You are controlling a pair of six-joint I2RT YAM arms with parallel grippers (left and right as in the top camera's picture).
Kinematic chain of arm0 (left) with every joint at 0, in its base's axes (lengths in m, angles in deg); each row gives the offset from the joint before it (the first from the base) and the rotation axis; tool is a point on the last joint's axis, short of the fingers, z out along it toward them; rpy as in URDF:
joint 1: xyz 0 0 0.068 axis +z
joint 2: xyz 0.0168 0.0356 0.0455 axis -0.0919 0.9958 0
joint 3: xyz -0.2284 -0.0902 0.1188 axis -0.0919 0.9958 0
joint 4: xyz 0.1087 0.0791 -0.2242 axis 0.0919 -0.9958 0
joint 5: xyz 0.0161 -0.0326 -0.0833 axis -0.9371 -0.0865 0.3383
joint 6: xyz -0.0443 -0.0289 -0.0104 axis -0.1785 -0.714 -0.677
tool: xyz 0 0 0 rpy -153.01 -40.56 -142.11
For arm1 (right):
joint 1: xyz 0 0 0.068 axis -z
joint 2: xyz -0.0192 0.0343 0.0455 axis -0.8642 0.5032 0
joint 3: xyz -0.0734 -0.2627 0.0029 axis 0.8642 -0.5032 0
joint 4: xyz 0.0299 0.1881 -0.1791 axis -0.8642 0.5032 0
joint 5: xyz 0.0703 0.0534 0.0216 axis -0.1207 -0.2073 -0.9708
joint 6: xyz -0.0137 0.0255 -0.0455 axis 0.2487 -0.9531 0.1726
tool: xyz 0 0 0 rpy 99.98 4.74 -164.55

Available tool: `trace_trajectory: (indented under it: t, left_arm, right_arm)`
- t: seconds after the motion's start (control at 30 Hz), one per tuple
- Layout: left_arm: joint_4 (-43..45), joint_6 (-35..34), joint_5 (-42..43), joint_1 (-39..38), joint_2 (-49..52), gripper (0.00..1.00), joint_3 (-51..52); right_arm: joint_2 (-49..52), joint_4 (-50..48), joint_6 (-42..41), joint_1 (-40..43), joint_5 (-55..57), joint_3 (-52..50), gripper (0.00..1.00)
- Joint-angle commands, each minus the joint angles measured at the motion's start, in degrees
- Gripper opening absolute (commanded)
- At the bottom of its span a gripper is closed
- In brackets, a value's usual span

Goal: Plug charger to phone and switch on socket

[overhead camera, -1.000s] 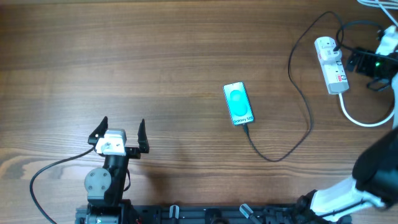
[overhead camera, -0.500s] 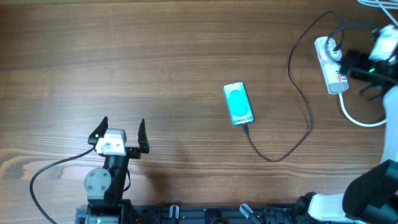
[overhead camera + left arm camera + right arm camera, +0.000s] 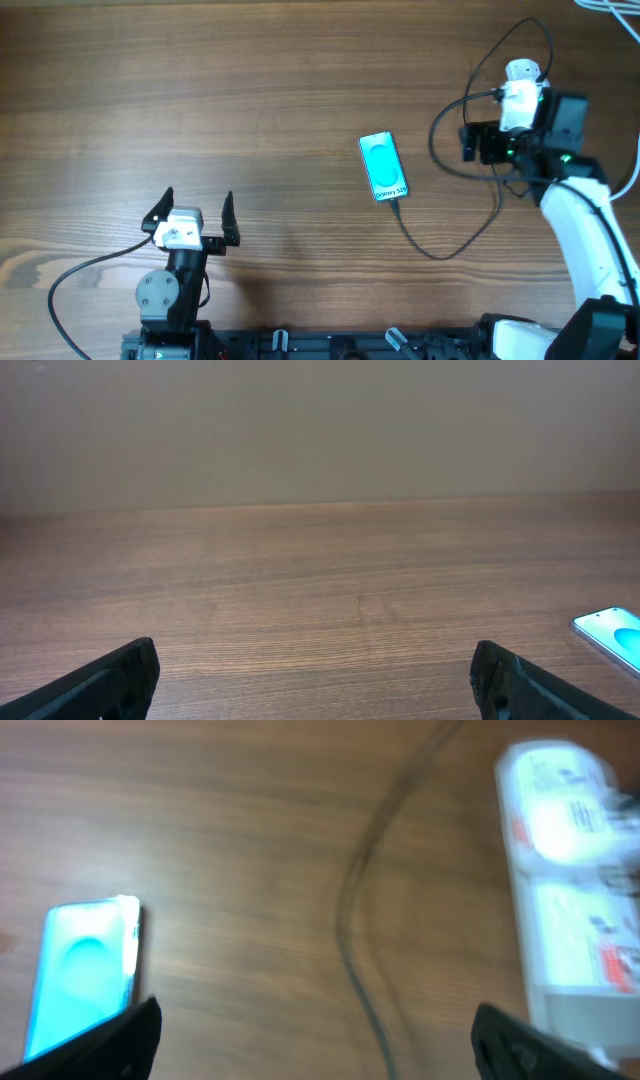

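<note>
Since a second ago, our right arm has swung in from the table's edge and now hangs over the socket point(image 3: 518, 70), hiding most of it. The right gripper point(image 3: 315, 1025) is spread wide. The right arm's own cable loop has shifted toward the phone point(image 3: 384, 167), which stayed at mid-table. Our left gripper point(image 3: 198, 197) stays spread. The table point(image 3: 250, 90) is brown wood grain, with a plain beige wall point(image 3: 320, 430) behind.

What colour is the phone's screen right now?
Bright cyan-blue with a darker oval in the middle. The phone shows sharpest in the overhead view.
</note>
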Motion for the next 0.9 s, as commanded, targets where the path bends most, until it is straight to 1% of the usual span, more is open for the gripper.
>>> trace_trajectory:
  t: [0.0, 0.1, 0.3, 0.43, 0.57, 0.73, 0.87]
  left_arm:
    - [-0.5, 1.1, -0.8, -0.3, -0.5, 1.0, 0.2]
    - [-0.5, 1.1, -0.8, -0.3, -0.5, 1.0, 0.2]
    - [-0.5, 1.1, -0.8, -0.3, -0.5, 1.0, 0.2]
    - [-0.5, 1.1, -0.8, -0.3, -0.5, 1.0, 0.2]
    - [-0.5, 1.1, -0.8, -0.3, -0.5, 1.0, 0.2]
    - [-0.5, 1.1, -0.8, -0.3, -0.5, 1.0, 0.2]
    - [-0.5, 1.1, -0.8, -0.3, -0.5, 1.0, 0.2]
  right_arm:
    - [-0.7, -8.4, 2.7, -2.1, -8.7, -7.4, 1.0]
    - [-0.7, -14.1, 2.7, -3.1, -9.2, -12.0, 1.0]
    - [-0.9, -16.3, 2.5, -3.1, -10.8, -17.1, 1.0]
    - [-1.4, -24.1, 2.4, -3.1, -13.0, -23.2, 1.0]
    - [-3.6, -33.4, 2.5, -3.2, -12.9, -31.2, 1.0]
    - [-8.1, -37.1, 2.6, -3.2, -12.3, -37.6, 1.0]
    - [-12.0, -42.9, 2.5, -3.2, -12.3, -43.1, 1.0]
